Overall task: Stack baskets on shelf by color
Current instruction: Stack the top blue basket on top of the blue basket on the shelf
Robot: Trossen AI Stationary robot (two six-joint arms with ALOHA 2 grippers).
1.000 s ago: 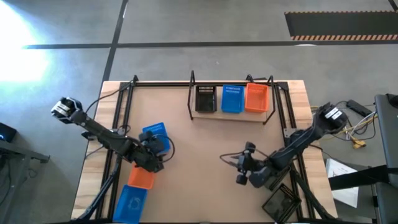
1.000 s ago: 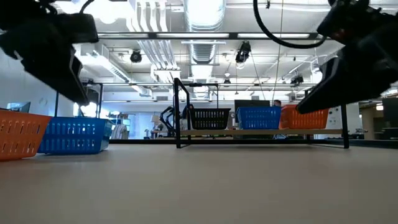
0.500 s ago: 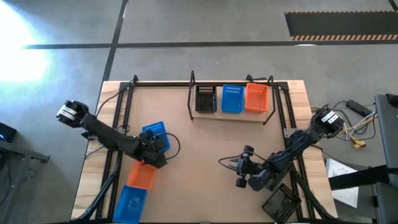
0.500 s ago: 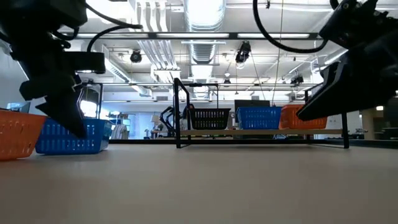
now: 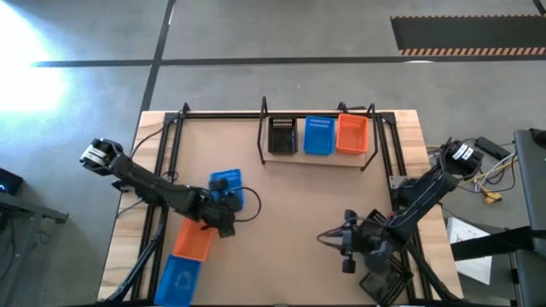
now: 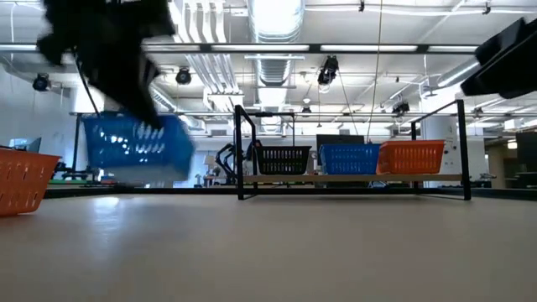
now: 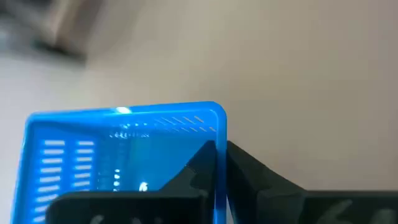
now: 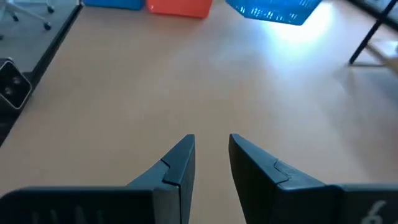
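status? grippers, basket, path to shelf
Left gripper shut on blue basket, lifted off table. Right gripper part open, empty, near table's front right. Shelf holds black, blue, orange baskets; nothing between.

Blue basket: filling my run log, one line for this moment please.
left gripper: shut on blue basket, lifted | right gripper: part open, moving | shelf: three baskets

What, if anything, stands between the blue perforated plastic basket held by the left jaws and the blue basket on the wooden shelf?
Nothing visible does. The left gripper holds the lifted blue perforated plastic basket clear of the table; only bare tabletop lies between it and the blue basket on the wire-framed wooden shelf.
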